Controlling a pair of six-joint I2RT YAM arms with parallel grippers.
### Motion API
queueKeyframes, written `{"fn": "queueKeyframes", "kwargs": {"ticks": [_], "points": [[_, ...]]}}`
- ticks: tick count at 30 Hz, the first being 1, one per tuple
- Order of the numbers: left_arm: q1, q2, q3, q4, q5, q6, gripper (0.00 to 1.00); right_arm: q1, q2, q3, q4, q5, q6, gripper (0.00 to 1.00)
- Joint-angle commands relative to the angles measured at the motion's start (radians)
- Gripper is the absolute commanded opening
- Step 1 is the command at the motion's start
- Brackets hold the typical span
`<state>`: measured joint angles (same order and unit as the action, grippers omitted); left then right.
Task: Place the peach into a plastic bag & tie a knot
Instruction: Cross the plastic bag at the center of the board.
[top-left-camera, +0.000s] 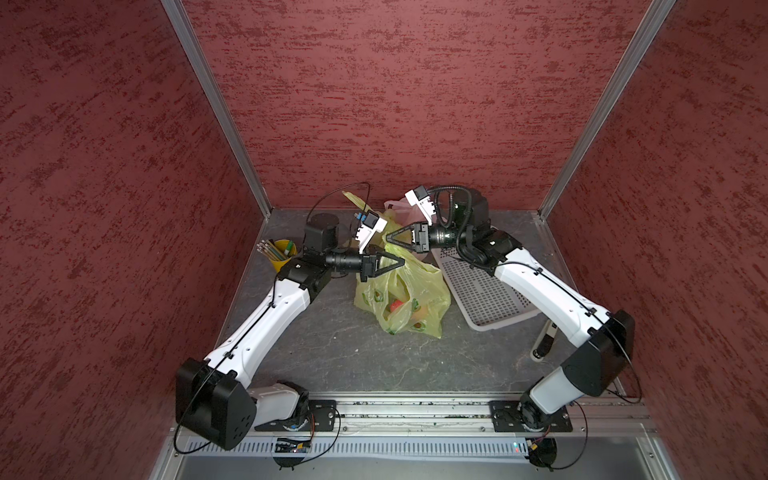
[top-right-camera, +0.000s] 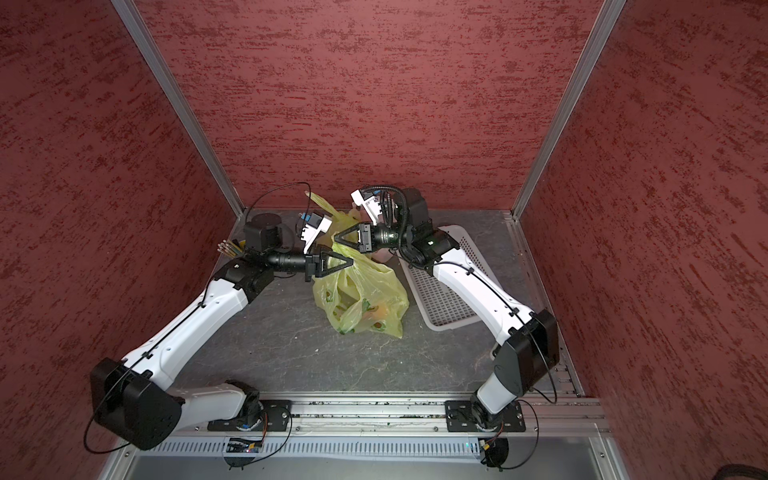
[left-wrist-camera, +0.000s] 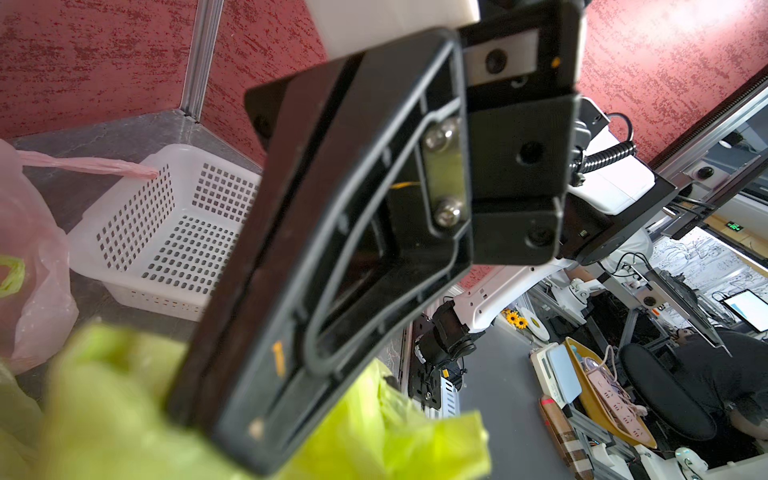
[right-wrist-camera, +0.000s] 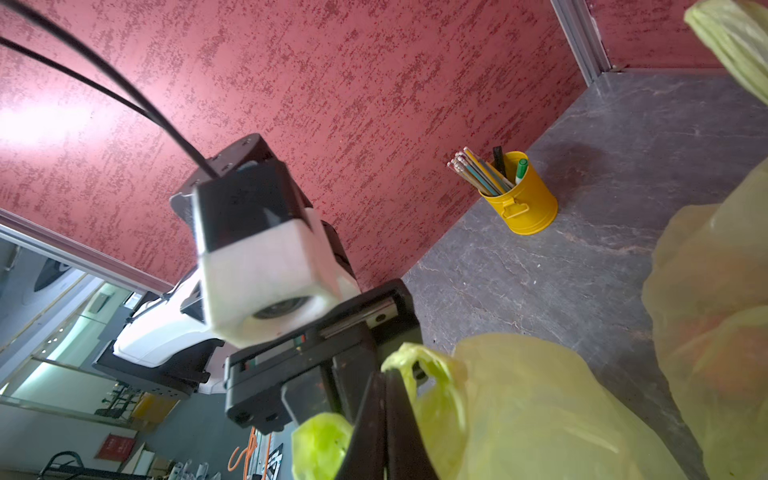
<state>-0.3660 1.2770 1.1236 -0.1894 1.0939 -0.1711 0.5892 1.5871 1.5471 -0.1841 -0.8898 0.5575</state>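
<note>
Yellow-green plastic bag, table centre, peach inside toward 6 o'clock — knotting step: left gripper from 9 o'clock, right gripper from 2 o'clock, each clamped on a bag handle — next, seemingly, cross the handles and draw tight.

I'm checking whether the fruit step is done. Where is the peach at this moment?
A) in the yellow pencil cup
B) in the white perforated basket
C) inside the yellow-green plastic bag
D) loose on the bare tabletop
C: in a top view the peach shows as a reddish shape through the plastic of the yellow-green bag, which lies on the table.
</note>
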Motion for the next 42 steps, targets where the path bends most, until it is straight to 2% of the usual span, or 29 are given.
{"fn": "queueKeyframes", "kwargs": {"ticks": [1, 9, 20, 22, 25, 26, 27, 28, 30, 33, 42], "points": [[-0.002, 0.007, 0.022, -0.026, -0.015, 0.024, 0.00, 0.003, -0.060, 0.001, 0.056, -0.008, 0.012, 0.00], [0.022, 0.002, -0.019, 0.028, -0.020, -0.026, 0.02, 0.000, -0.103, 0.000, 0.048, 0.029, -0.007, 0.00], [0.044, 0.005, -0.063, 0.068, -0.018, -0.077, 0.13, -0.007, -0.168, -0.036, 0.066, 0.109, -0.027, 0.00], [0.044, 0.001, -0.072, 0.078, -0.020, -0.082, 0.11, -0.006, -0.168, -0.037, 0.063, 0.109, -0.027, 0.00], [0.044, -0.012, -0.082, 0.096, -0.019, -0.082, 0.01, -0.007, -0.159, -0.033, 0.054, 0.096, -0.035, 0.00], [0.044, -0.017, -0.082, 0.099, -0.015, -0.080, 0.01, -0.006, -0.156, -0.029, 0.036, 0.110, -0.042, 0.15], [0.044, -0.021, -0.081, 0.098, -0.013, -0.078, 0.00, -0.006, -0.153, -0.023, 0.014, 0.143, -0.050, 0.34], [0.044, -0.021, -0.079, 0.094, -0.012, -0.076, 0.01, -0.006, -0.150, -0.017, -0.003, 0.176, -0.057, 0.47], [0.045, -0.023, -0.073, 0.090, -0.004, -0.073, 0.01, -0.007, -0.139, 0.003, -0.042, 0.219, -0.069, 0.64], [0.043, -0.027, -0.066, 0.087, 0.000, -0.072, 0.01, -0.006, -0.063, 0.045, -0.085, 0.215, -0.068, 0.70], [0.037, -0.026, -0.057, 0.087, 0.008, -0.067, 0.00, -0.006, 0.053, 0.092, -0.087, 0.165, -0.051, 0.69]]}}
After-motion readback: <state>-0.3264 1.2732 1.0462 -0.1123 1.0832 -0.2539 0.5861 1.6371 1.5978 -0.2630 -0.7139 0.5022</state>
